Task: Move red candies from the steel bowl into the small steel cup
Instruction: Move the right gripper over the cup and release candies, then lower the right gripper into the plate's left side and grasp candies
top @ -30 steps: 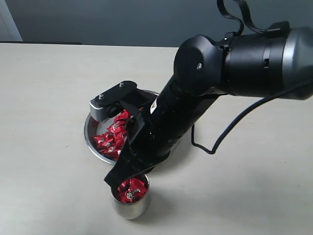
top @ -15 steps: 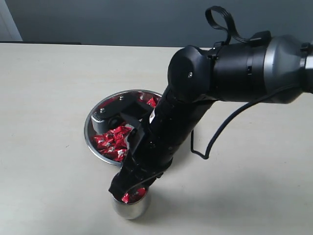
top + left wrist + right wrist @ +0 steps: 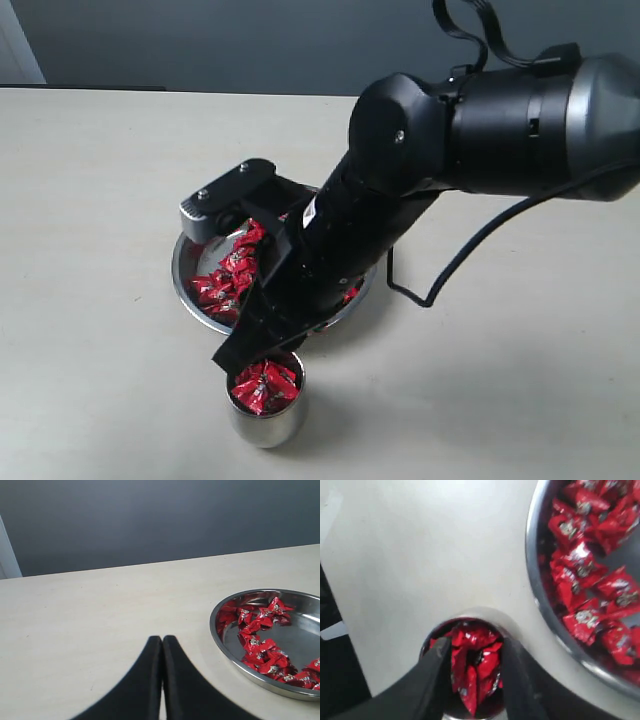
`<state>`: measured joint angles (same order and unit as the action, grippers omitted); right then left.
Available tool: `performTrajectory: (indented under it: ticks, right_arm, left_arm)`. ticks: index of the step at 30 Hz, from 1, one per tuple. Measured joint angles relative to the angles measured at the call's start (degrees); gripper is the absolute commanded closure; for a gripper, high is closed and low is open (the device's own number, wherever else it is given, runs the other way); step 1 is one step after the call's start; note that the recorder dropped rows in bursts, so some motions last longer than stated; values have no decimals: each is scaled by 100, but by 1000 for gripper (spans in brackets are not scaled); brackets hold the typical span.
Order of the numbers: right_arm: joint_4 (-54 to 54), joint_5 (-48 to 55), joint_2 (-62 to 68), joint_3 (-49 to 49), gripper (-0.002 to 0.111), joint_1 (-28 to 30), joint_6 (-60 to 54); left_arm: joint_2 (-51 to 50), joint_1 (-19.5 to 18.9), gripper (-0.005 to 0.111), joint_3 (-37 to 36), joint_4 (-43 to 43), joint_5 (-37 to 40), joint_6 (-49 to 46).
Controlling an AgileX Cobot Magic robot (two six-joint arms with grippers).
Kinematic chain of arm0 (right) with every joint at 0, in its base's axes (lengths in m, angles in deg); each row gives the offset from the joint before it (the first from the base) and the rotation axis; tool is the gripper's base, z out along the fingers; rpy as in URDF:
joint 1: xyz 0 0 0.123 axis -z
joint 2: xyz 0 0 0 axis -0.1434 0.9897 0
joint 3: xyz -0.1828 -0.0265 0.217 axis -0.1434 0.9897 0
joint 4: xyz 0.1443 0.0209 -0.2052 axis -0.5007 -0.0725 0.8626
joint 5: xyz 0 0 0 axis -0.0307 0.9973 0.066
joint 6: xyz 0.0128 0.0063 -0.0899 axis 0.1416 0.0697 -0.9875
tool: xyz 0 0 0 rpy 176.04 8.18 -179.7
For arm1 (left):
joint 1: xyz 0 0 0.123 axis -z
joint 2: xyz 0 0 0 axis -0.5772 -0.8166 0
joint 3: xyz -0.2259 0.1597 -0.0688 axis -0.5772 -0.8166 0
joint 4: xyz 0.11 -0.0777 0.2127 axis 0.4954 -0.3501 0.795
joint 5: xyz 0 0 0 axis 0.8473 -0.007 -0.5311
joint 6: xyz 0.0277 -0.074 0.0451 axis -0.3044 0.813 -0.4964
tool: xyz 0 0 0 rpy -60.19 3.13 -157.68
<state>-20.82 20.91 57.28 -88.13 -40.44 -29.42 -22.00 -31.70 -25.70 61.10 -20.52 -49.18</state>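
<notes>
Right gripper (image 3: 476, 647): jaws apart, over small steel cup (image 3: 266, 428).
Red candies (image 3: 264, 385): heaped in cup.
Left gripper (image 3: 161, 641): jaws together, away from steel bowl (image 3: 216, 632).

Pale beige tabletop (image 3: 90, 200), matte dark grey wall (image 3: 250, 40) behind, white strip (image 3: 18, 45) at its edge

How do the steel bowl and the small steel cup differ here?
The steel bowl is wide and shallow; the small steel cup is narrow and straight-sided. The bowl's red candies lie spread with bare metal showing; the cup's are heaped to its rim. Both are shiny steel.
</notes>
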Motion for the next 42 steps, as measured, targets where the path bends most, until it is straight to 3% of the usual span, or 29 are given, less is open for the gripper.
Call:
performTrajectory:
  ticks: [10, 16, 27, 42]
  right_arm:
    - [107, -2148, 333, -18, 75, 0, 21]
    - [94, -2585, 1121, -280, 75, 0, 21]
    - [76, -2573, 1768, -621, 75, 435, 282]
    - [-313, -2249, 2086, -621, 75, 445, 300]
  left_arm:
    - [0, 0, 106, 0, 0, 0, 0]
    - [0, 0, 106, 0, 0, 0, 0]
    - [0, 0, 106, 0, 0, 0, 0]
    - [0, 0, 106, 0, 0, 0, 0]
